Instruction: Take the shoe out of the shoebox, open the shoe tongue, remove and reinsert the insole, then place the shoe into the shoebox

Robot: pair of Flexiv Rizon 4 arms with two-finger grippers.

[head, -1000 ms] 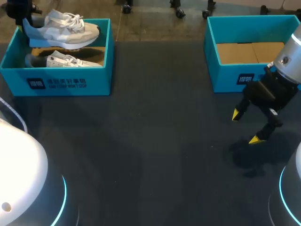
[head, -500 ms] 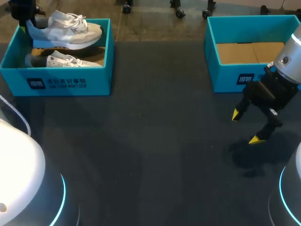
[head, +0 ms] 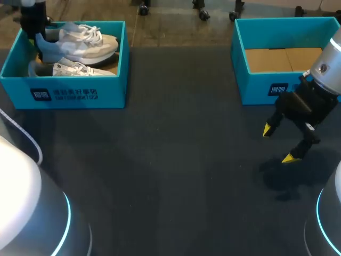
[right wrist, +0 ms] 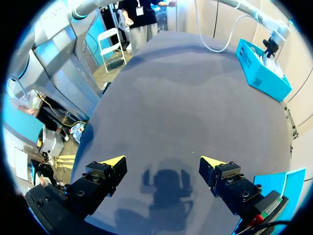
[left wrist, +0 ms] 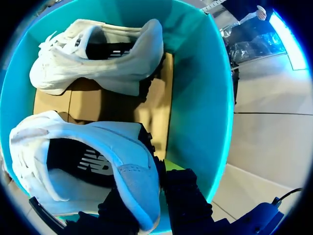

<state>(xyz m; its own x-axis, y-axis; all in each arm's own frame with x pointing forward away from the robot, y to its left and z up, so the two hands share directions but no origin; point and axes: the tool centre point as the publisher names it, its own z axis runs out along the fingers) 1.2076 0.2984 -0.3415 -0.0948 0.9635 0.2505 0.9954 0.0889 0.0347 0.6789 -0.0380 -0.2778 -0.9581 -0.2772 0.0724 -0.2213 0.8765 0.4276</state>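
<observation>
In the head view a pale grey and white shoe [head: 80,42] hangs over the back of the left teal shoebox [head: 74,93]. My left gripper [left wrist: 146,205] is shut on its heel, one black finger on each side of the heel wall [left wrist: 139,193]. A second white shoe [left wrist: 98,58] lies on the brown cardboard floor of the same box, nearer the front wall in the head view [head: 74,68]. My right gripper [head: 278,144] hovers open over the table's right side, yellow tips wide apart with nothing between them [right wrist: 163,161].
A second teal shoebox [head: 256,90] with only a cardboard floor stands at the back right, just behind my right gripper. The dark table top [head: 176,160] stretches between the two boxes.
My left gripper and the held shoe have shifted a little to the right and lower over the left box. The right arm has stayed where it was.
</observation>
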